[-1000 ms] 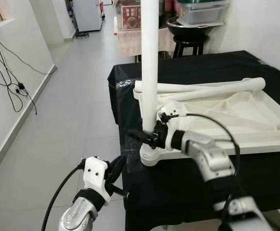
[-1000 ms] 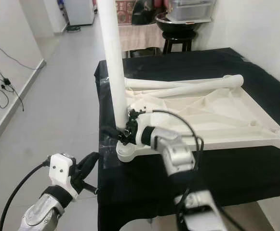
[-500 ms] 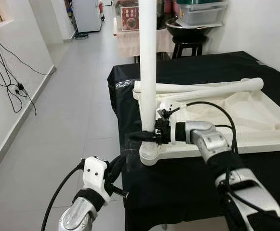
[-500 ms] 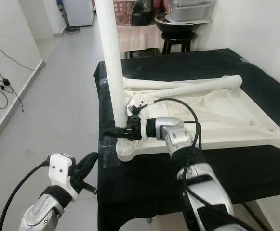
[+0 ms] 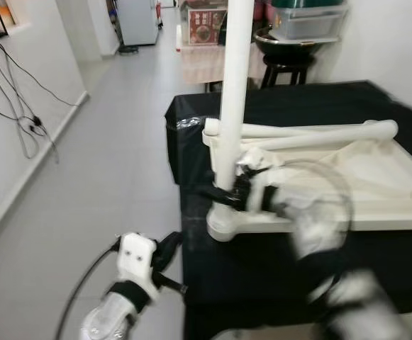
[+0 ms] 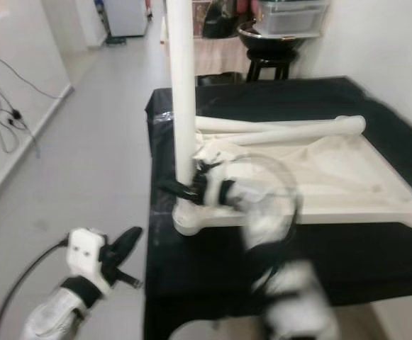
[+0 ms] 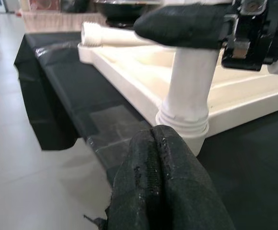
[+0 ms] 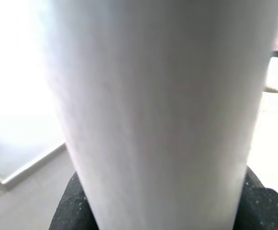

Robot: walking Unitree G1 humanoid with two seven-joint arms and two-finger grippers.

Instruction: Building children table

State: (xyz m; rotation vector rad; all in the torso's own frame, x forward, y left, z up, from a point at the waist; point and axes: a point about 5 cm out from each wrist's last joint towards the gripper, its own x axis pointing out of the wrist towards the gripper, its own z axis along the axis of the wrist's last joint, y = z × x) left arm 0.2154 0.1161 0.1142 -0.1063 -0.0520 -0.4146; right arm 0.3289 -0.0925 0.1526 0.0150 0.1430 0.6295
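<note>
Right claw (image 5: pixel 223 193) is clamped on the upright white leg (image 5: pixel 232 92) just above its socket, at the near-left corner of the upside-down tabletop (image 5: pixel 376 185) on the black table (image 5: pixel 262 269). The right arm is a motion-blurred smear. Left claw (image 5: pixel 169 256) (fingers pressed together, empty) hangs off the table's left edge.

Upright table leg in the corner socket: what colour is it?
White, the upright table leg shows best in the left eye view.
</note>
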